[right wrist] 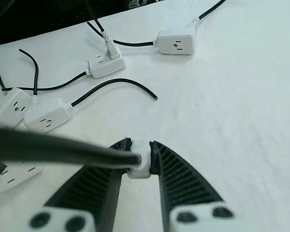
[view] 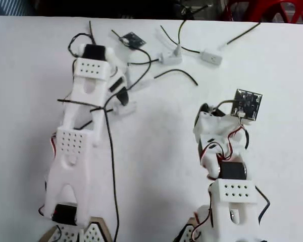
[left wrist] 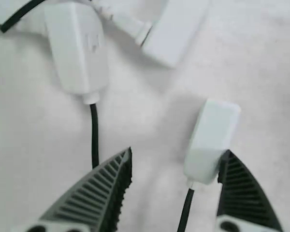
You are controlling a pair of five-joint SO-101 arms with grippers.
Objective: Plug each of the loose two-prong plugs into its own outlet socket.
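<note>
**Right gripper clamps a plug; left gripper spread beside a socket block**

Your right gripper (right wrist: 141, 154) is clenched on a small white plug (right wrist: 138, 165). The plug's black cord (right wrist: 53, 149) runs off to one side above the white table (right wrist: 241, 121). Your left gripper (left wrist: 178, 155) is spread wide and grasps nothing. A white socket block (left wrist: 210, 135) sits between its fingers, touching one finger (left wrist: 238, 186). A second socket block (left wrist: 79, 48) lies near.

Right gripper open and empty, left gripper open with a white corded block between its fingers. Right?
Not quite. The right gripper is not open and empty: it is shut on a white plug, as the right wrist view shows. The left gripper is open with the white corded block between its fingers, as you said.
</note>
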